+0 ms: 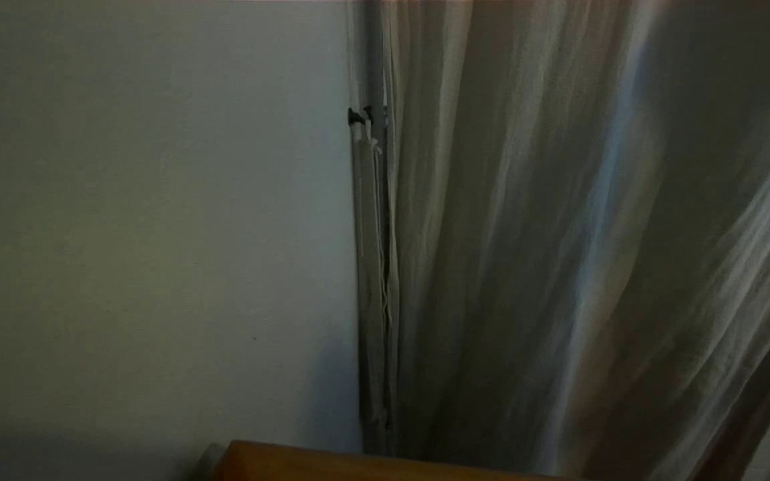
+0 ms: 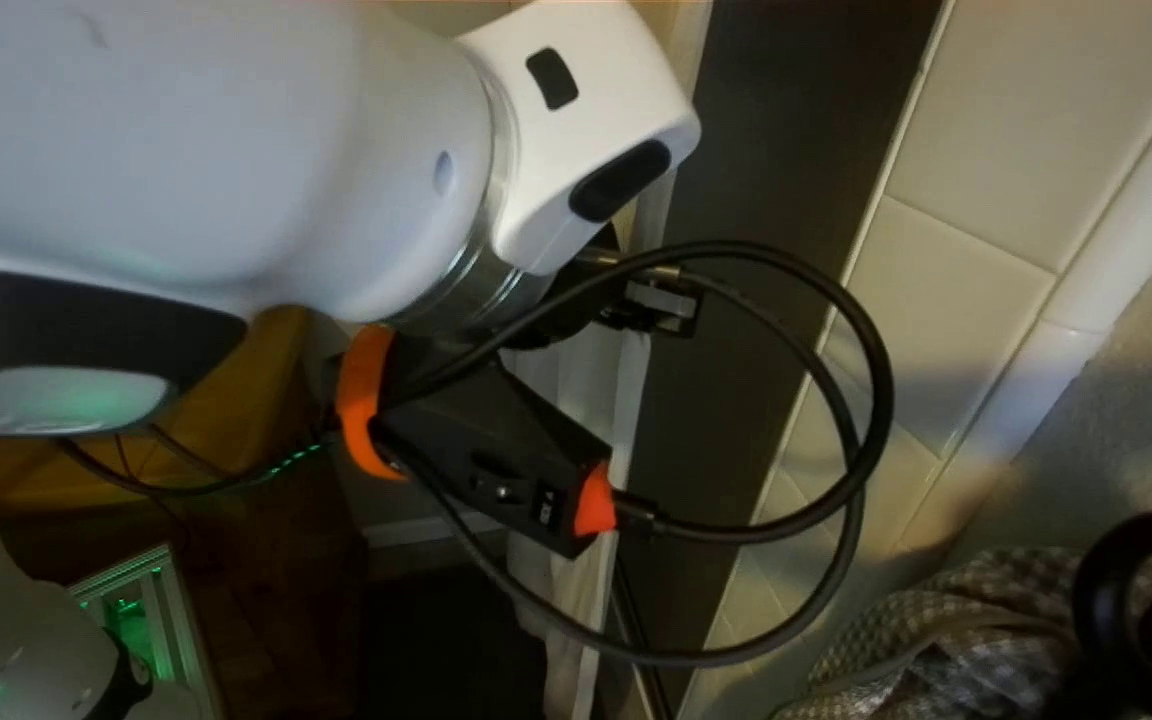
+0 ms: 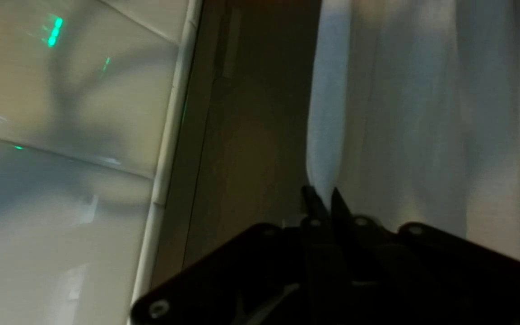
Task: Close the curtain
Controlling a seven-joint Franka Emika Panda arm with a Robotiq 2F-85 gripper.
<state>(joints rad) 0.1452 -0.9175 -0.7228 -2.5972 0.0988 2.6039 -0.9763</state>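
The curtain (image 1: pixel 525 234) is a large pale grey-beige sheet with soft folds. It fills the right half of an exterior view, its lower part slanting to the left. In an exterior view with the arm, only a pale strip of the curtain (image 2: pixel 631 400) shows behind the gripper. In the wrist view the curtain (image 3: pixel 413 113) hangs on the right, with its pale edge running down between the fingertips. My black gripper (image 3: pixel 325 203) is shut on that edge. In an exterior view the gripper (image 2: pixel 671 308) is partly hidden by the arm and a cable.
A tiled wall (image 2: pixel 986 220) stands beside the curtain, past a dark panel (image 2: pixel 786 150). A black cable loop (image 2: pixel 881 400) sticks out from the wrist. A checked cloth (image 2: pixel 946 620) and a black curled metal piece (image 2: pixel 1101 570) are nearby. A wooden edge (image 1: pixel 331 461) lies below the curtain.
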